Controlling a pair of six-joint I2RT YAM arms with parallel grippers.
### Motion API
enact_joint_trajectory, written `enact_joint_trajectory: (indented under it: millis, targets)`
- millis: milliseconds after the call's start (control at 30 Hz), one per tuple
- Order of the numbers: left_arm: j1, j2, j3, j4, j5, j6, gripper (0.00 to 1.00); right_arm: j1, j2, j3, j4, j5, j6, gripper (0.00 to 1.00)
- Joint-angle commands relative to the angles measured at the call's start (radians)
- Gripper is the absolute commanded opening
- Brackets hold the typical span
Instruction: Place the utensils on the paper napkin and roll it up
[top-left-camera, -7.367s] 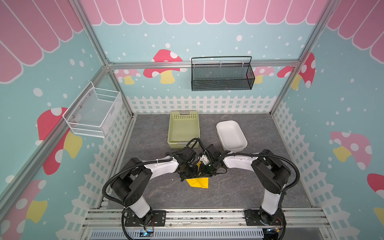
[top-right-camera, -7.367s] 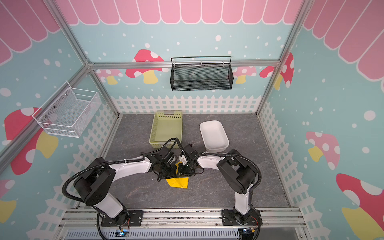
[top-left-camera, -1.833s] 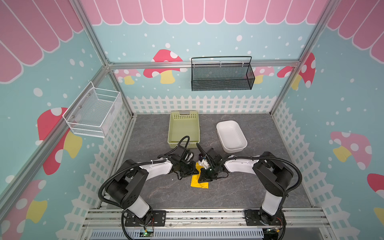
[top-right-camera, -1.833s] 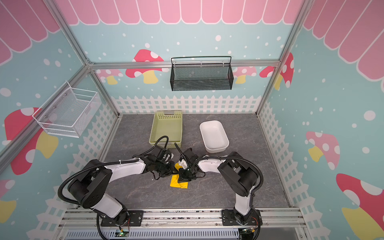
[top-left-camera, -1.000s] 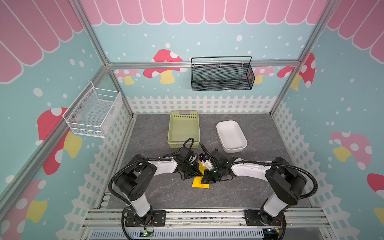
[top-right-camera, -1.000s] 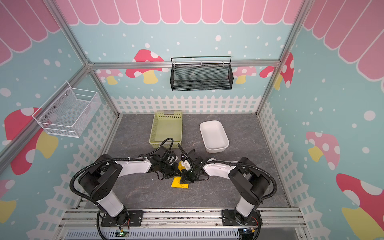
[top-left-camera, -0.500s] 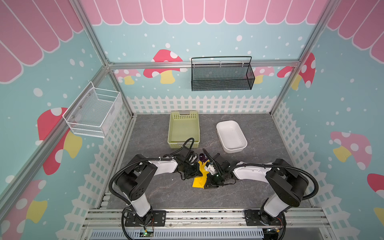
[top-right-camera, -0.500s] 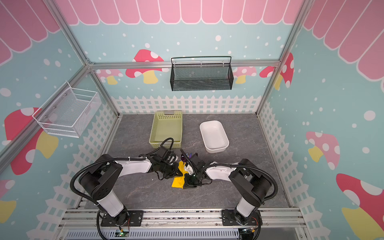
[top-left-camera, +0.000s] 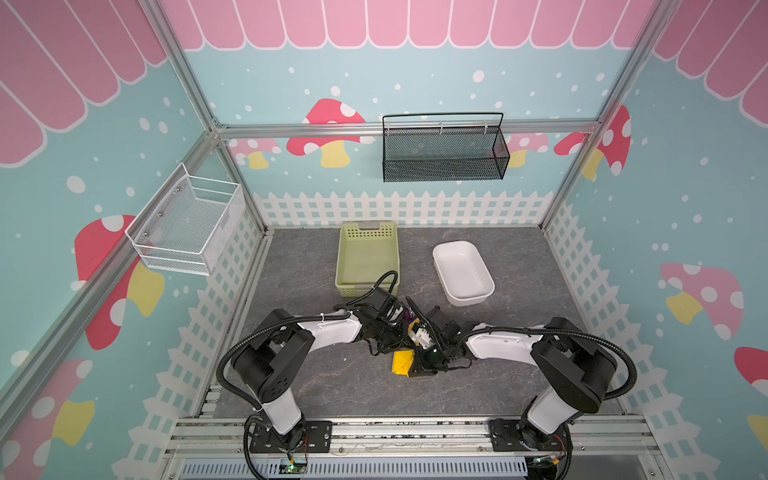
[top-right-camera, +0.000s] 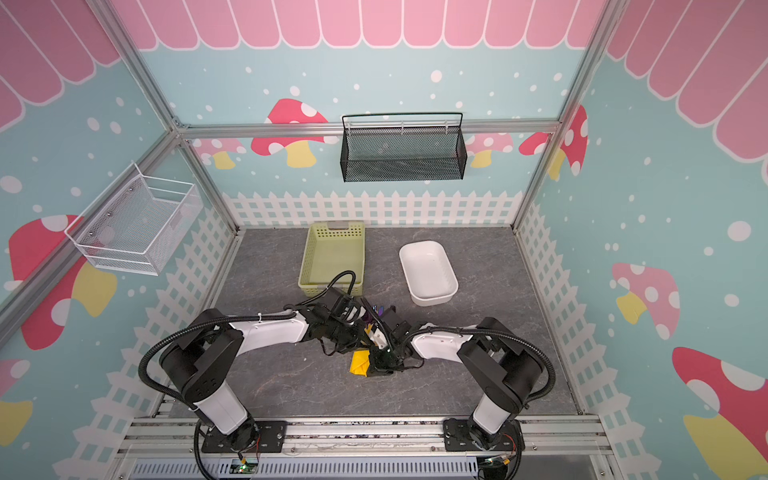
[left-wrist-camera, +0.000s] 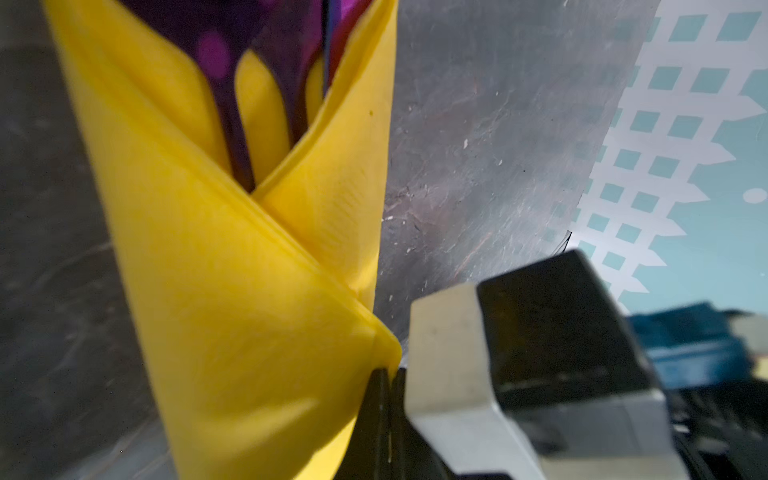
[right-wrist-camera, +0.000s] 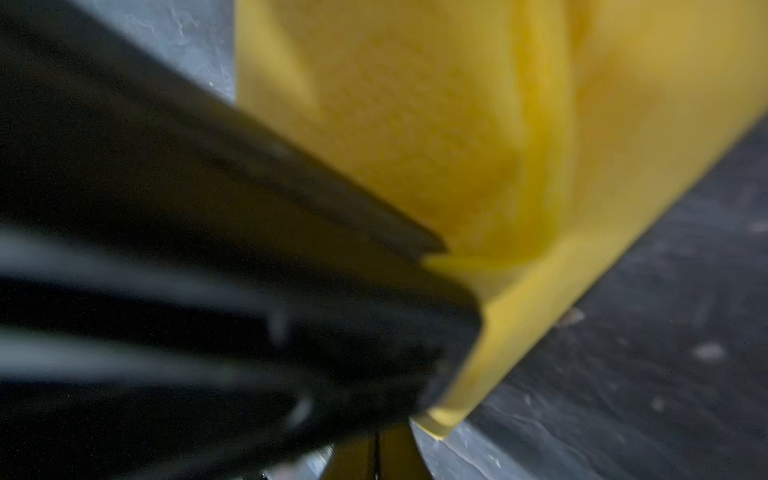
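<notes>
In both top views the paper napkin (top-left-camera: 402, 362) (top-right-camera: 359, 362) lies on the grey desk (top-left-camera: 324, 374) in front of the green basket (top-left-camera: 368, 257), on the side of the basket that faces the arm bases. It is near the basket but does not touch it. The napkin is folded into a narrow yellow wrap around the utensils (left-wrist-camera: 274, 37). In the left wrist view two flaps cross over each other, and dark purple shiny heads come out from the open end, one of them with tines. In a top view these purple heads (top-left-camera: 409, 314) show at the end of the wrap that points toward the basket. The handles are hidden inside the paper.

The left fingers (left-wrist-camera: 374, 415) are pressed together with no gap. The corner of the outer flap goes in between their tips, so they hold the paper there. The right fingers (right-wrist-camera: 357, 461) are closed too. Their tips are just beside a lower corner of the napkin, but this view is blurred and I cannot tell if they pinch the paper. A white tub (top-left-camera: 463, 270) stands beside the basket, apart from it and from the napkin.
</notes>
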Motion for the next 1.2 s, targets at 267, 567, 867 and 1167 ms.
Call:
enact_joint_trajectory:
  millis: [267, 567, 867, 1167]
  targets:
    - [-0.020, 0.067, 0.003, 0.178, 0.030, -0.109, 0.00, -0.017, -0.125, -0.119, 0.150, -0.008, 0.059, 0.03]
    - [-0.020, 0.073, -0.009, 0.192, 0.030, -0.114, 0.00, -0.115, -0.194, -0.347, 0.572, -0.191, 0.221, 0.03]
    - [-0.019, 0.071, -0.009, 0.190, 0.027, -0.114, 0.00, -0.126, -0.081, -0.433, 0.878, -0.287, 0.340, 0.04]
    - [-0.019, 0.064, -0.011, 0.188, 0.025, -0.117, 0.00, -0.129, 0.000, -0.424, 0.906, -0.279, 0.342, 0.03]
